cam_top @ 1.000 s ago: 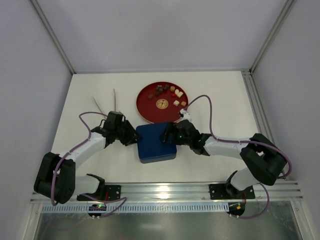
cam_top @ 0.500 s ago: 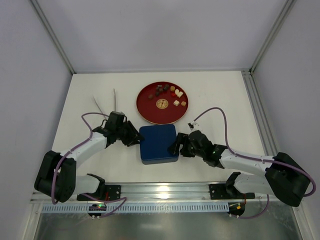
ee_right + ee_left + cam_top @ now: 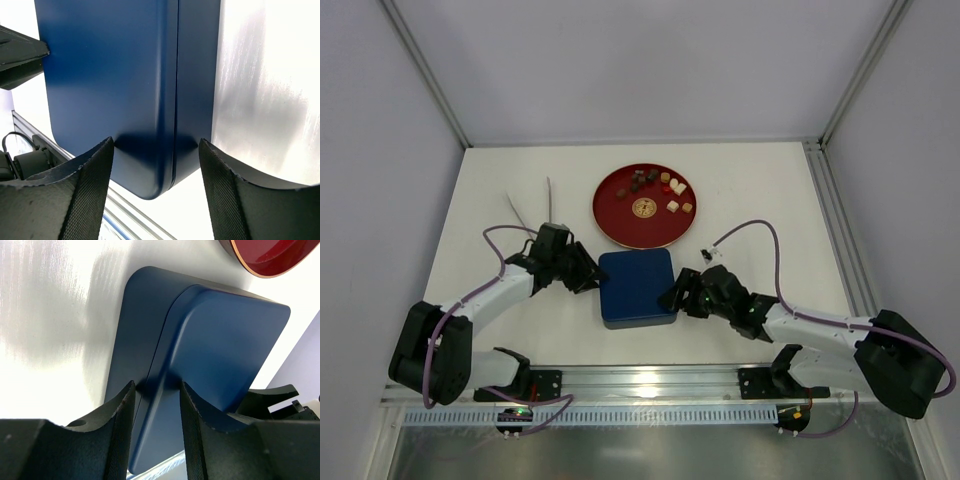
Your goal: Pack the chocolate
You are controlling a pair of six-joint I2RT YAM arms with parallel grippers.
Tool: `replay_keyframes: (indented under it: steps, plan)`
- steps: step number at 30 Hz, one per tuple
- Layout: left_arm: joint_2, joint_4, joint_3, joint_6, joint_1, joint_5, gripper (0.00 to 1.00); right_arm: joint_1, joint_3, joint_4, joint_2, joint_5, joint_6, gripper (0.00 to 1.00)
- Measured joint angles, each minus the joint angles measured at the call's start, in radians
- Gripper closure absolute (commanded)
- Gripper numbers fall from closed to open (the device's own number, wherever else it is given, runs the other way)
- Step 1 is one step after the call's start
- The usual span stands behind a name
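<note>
The chocolate (image 3: 655,185), small brown and cream pieces, lies on the far part of a red plate (image 3: 605,215). A closed dark blue box (image 3: 637,287) sits just in front of the plate. My left gripper (image 3: 590,278) is at the box's left edge. In the left wrist view this gripper (image 3: 157,385) is narrowed on the edge of the box (image 3: 220,340), one finger over the lid top and the other on the side wall. My right gripper (image 3: 672,298) is at the box's right edge. In the right wrist view it (image 3: 156,142) is partly closed on the box's side (image 3: 125,75) edge.
A flat gold emblem (image 3: 643,207) lies in the middle of the plate. Two thin grey sticks (image 3: 548,200) lie on the table at the far left. A metal rail (image 3: 650,385) runs along the near edge. Enclosure walls stand on the left, right and back.
My right gripper has drawn back off the top of the box to its right edge, and that arm has swung lower. The box has shifted slightly to the right. The left gripper has stayed put.
</note>
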Motion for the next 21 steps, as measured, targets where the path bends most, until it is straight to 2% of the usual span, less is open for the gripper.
replay_keyframes:
  steps: [17, 19, 20, 21]
  plan:
    - [0.000, -0.005, 0.000, 0.000, 0.000, 0.001, 0.60, -0.007, -0.081, 0.030, -0.088, -0.011, 0.061, 0.86]
    - [0.000, -0.005, 0.000, 0.000, 0.000, 0.001, 0.60, -0.007, -0.086, 0.029, -0.098, -0.011, 0.067, 0.83]
    - [0.000, -0.005, 0.000, 0.000, 0.000, 0.001, 0.60, -0.007, -0.087, 0.025, -0.102, -0.011, 0.068, 0.77]
    - [0.000, -0.006, 0.000, 0.000, 0.000, 0.001, 0.59, -0.007, -0.087, 0.020, -0.107, -0.010, 0.069, 0.67]
